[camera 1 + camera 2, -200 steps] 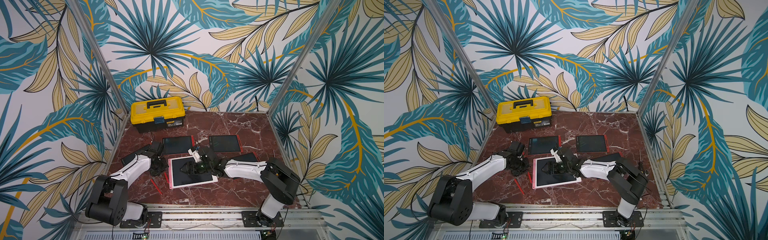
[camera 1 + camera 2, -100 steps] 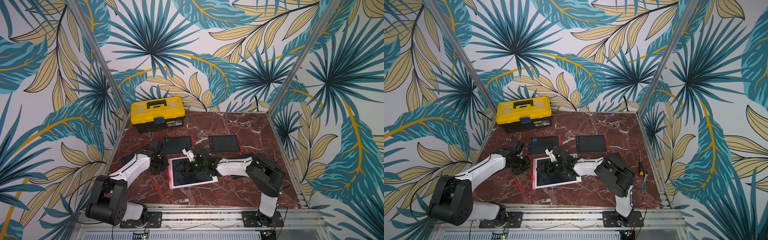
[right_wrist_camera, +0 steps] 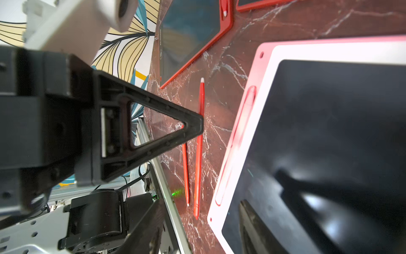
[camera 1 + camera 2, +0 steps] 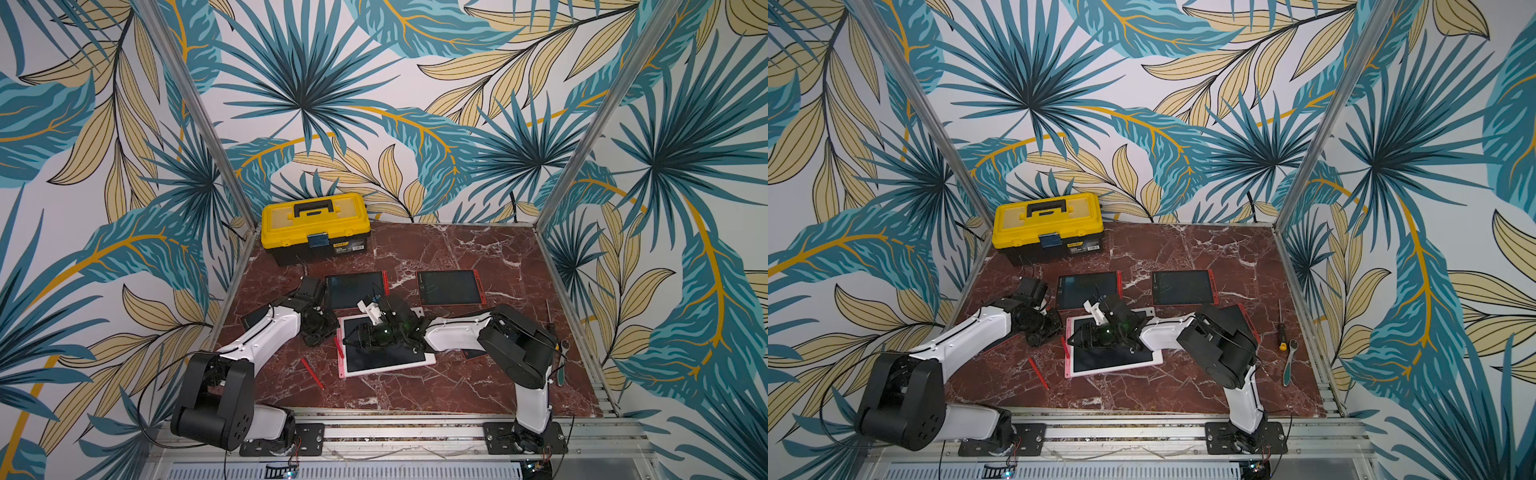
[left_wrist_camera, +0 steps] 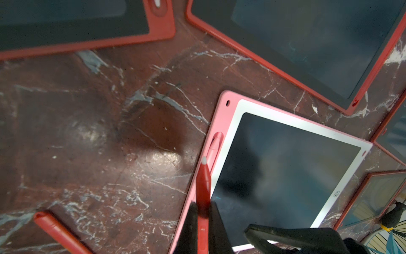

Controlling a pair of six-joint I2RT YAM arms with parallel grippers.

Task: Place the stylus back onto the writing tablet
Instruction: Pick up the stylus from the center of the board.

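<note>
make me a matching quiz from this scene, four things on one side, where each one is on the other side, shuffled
Things:
1 toolbox
2 pink tablet
3 red stylus
4 screwdriver

Places:
a by the right edge of the table
b pinched in the left gripper
c back left corner of the table
d beneath the right gripper

Pairs: 1-c; 2-d; 3-b; 4-a

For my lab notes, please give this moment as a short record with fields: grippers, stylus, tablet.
left gripper: shut on the red stylus
stylus tip: pointing at the empty slot on the pink tablet edge
right gripper: open, over the tablet screen
spare stylus: lying on the table
stylus seated: not yet
</note>
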